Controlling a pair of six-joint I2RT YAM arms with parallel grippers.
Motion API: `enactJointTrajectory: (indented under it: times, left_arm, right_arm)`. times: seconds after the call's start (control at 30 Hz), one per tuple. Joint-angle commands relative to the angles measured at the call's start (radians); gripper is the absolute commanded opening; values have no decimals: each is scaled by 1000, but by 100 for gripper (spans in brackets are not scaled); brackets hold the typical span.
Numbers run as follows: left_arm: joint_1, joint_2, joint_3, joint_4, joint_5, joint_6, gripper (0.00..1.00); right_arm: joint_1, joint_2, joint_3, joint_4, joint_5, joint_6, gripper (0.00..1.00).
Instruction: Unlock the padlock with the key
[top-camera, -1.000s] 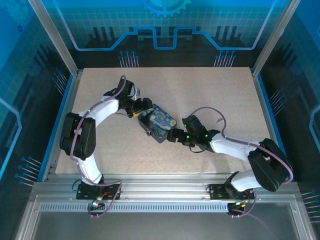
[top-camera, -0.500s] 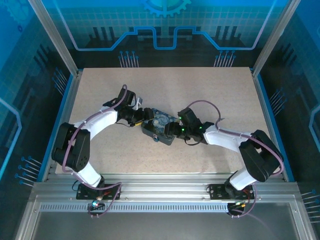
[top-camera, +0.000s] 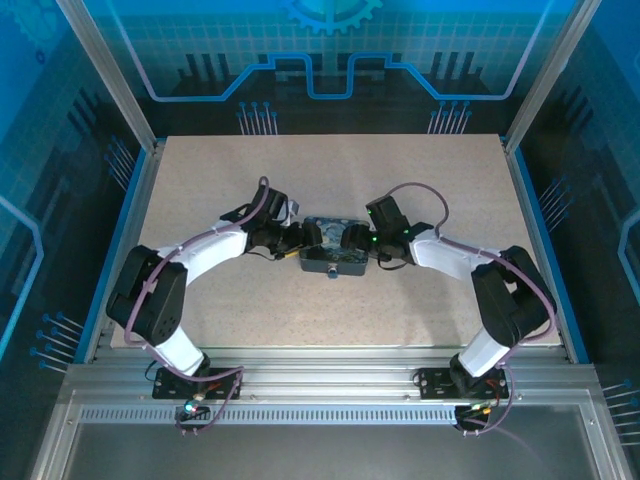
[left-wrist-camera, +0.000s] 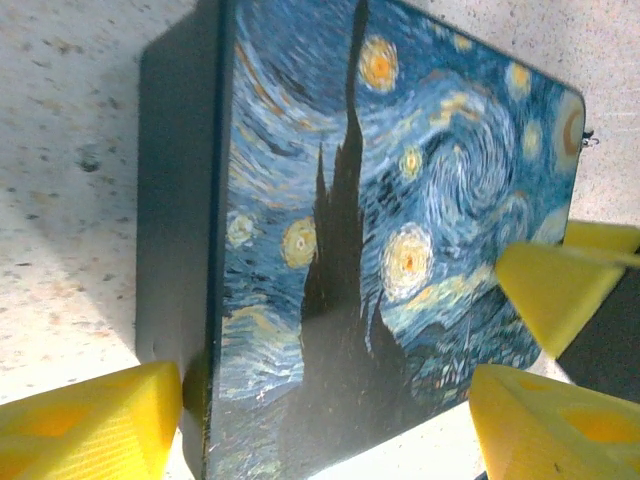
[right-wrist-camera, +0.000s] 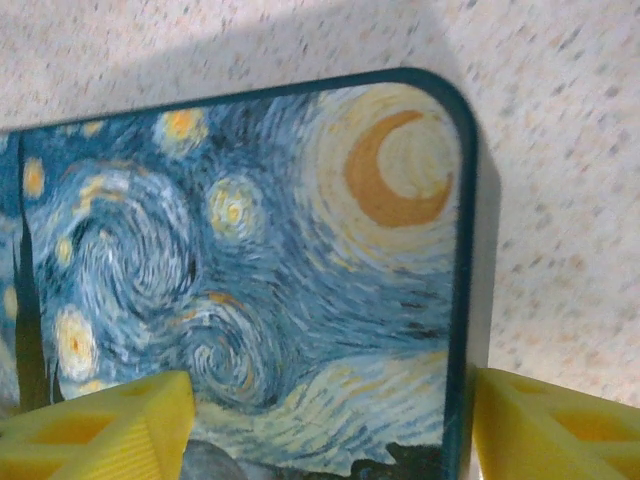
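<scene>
Left gripper (top-camera: 296, 241): at the left end of the tin (top-camera: 330, 248), fingers set wide and closed across that end. One pad (left-wrist-camera: 90, 420) sits against the dark side wall, the other (left-wrist-camera: 560, 430) at the opposite corner.

Tin: dark blue, swirled night-sky print facing up, lid shut, resting on the speckled table (top-camera: 400, 170). Its contents are hidden, and where the padlock lies cannot be told.

Right gripper (top-camera: 358, 243): at the right end of the tin, fingers wide. One finger (right-wrist-camera: 100, 425) is over the printed lid, the other (right-wrist-camera: 555, 430) just beside the outer wall. They are not clamping the tin.
</scene>
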Motion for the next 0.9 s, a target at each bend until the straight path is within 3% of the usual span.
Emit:
enactJointTrajectory:
  times: [0.0, 0.33, 0.6, 0.87]
  left_arm:
    - [-32, 40, 49, 58, 48, -40, 77]
    - [-32, 23, 42, 47, -33, -50, 81]
    - [-29, -75, 12, -11, -127, -7, 87]
    - [-43, -232, -67, -33, -146, -4, 85]
  right_arm:
    - [-11, 28, 65, -27, -39, -54, 75]
    - [-40, 24, 65, -57, -33, -75, 82]
    - [-48, -80, 57, -171, 70, -117, 89]
    - [-140, -191, 59, -315, 203, -174, 84]
